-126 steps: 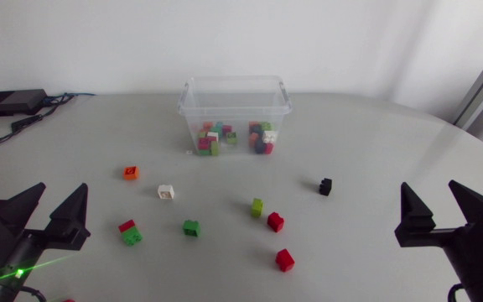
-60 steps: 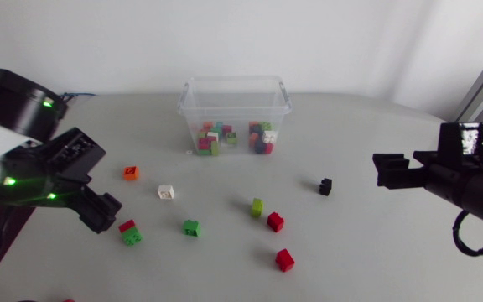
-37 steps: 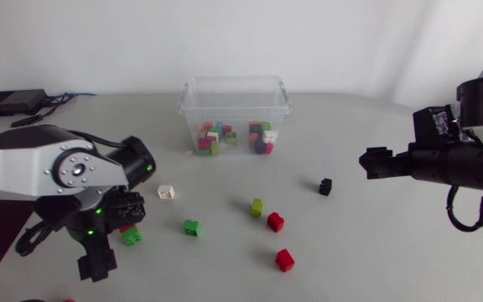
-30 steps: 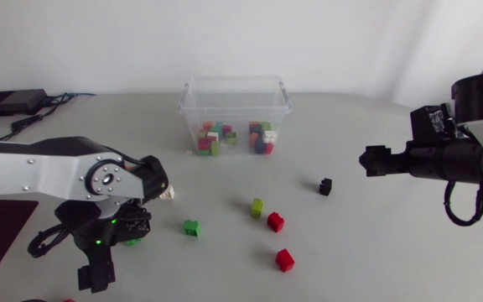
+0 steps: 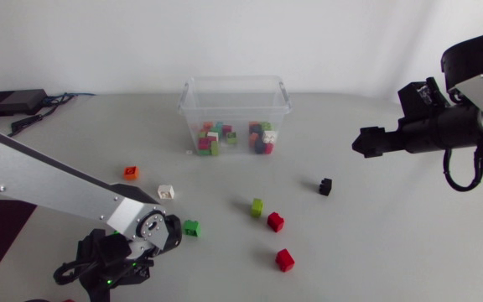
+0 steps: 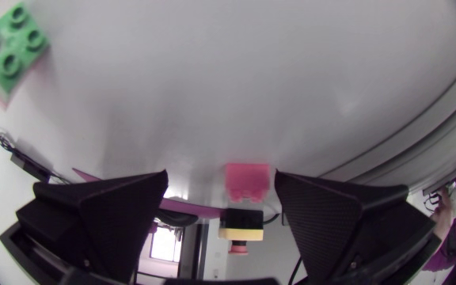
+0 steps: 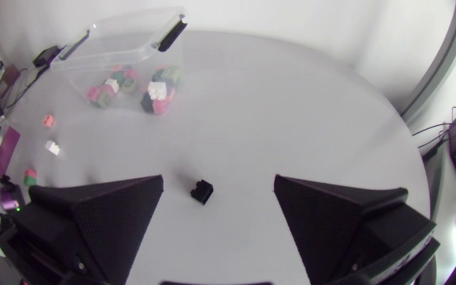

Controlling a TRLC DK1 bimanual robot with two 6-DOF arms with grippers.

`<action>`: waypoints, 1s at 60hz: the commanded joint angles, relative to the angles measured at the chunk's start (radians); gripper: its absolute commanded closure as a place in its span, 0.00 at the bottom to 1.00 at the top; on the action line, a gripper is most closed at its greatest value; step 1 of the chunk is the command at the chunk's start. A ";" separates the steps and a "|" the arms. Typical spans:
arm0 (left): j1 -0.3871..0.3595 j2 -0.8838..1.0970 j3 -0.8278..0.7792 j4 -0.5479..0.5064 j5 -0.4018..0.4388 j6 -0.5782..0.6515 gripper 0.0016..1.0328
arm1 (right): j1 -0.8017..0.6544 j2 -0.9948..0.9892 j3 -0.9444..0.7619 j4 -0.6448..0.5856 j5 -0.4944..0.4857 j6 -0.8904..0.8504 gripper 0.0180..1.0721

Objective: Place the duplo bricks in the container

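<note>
L claw (image 6: pixel 222 180) & R claw (image 7: pixel 218 182) both wide, empty. Black duplo brick (image 7: pixel 202 191) likely light, rigid, slick; pinch flat sides.

Long silver-grey left arm (image 5: pixel 40 176) with a round silver disc (image 5: pixel 148 225) set in a black joint and tiny green lights (image 5: pixel 107 281) lower down. Mostly black right arm (image 5: pixel 443 130) with one pale grey part on top and a black cable (image 5: pixel 455 178) in a loop under it. Two broad, dull black, wedge-shaped fingers (image 6: pixel 109 210) on the left gripper (image 6: pixel 222 174) and the same on the right gripper (image 7: pixel 219 178)
</note>
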 commanded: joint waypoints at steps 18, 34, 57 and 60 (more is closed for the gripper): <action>-0.014 0.097 -0.111 0.083 0.001 -0.066 0.40 | -0.006 0.031 0.050 -0.021 -0.033 -0.035 0.04; 0.049 -0.002 -0.097 0.124 0.034 0.037 0.75 | 0.003 -0.003 -0.007 0.060 -0.065 -0.087 0.04; 0.061 -0.290 0.233 0.081 0.182 0.098 0.76 | 0.082 0.280 0.135 -0.055 -0.059 -0.020 0.05; 0.063 -0.305 0.276 0.107 0.219 0.097 0.76 | 0.101 0.307 0.135 -0.043 -0.041 -0.043 0.05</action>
